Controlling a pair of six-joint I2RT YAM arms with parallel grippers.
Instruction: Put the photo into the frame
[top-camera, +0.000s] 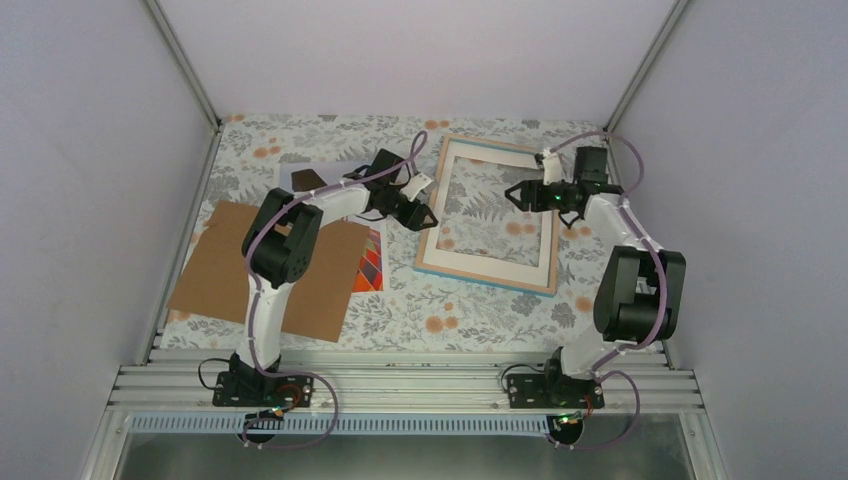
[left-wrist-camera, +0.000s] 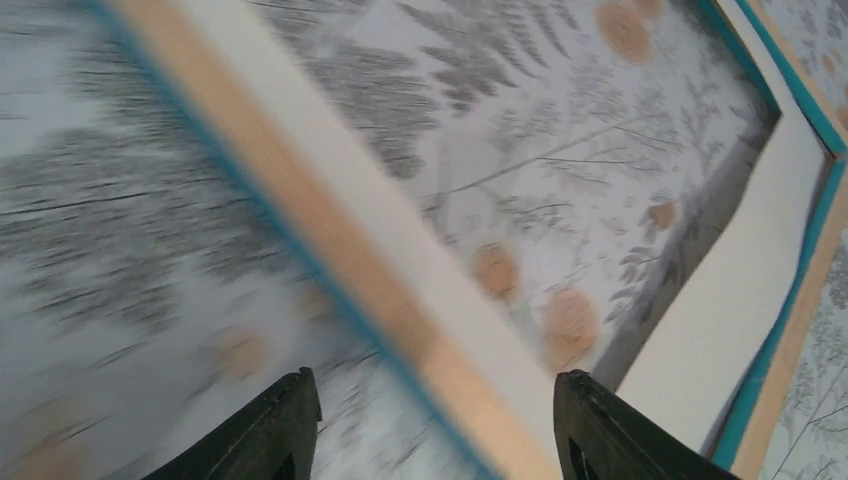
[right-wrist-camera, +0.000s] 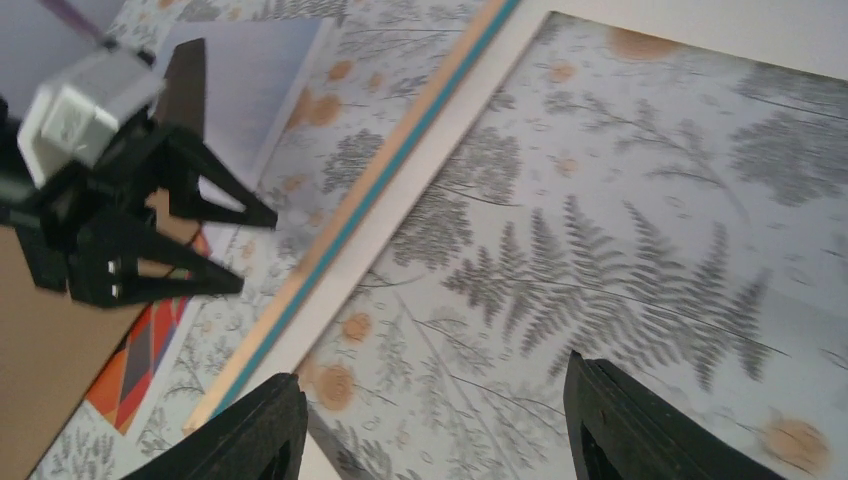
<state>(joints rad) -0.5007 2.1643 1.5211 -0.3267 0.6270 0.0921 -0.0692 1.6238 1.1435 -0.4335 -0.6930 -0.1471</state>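
The frame lies flat at mid-table, wood-coloured edges up and a thin turquoise rim showing, with a cream mat inside it. My left gripper hangs open over the frame's left rail, one finger on each side of it in the blurred left wrist view, gripper empty. My right gripper is open above the frame's inner area, gripper empty. The photo lies left of the frame, partly under a brown board; its orange patch shows.
The brown backing board lies at the left, overlapping the photo. The left gripper appears in the right wrist view just outside the frame's left rail. Walls close in the table at the left, back and right.
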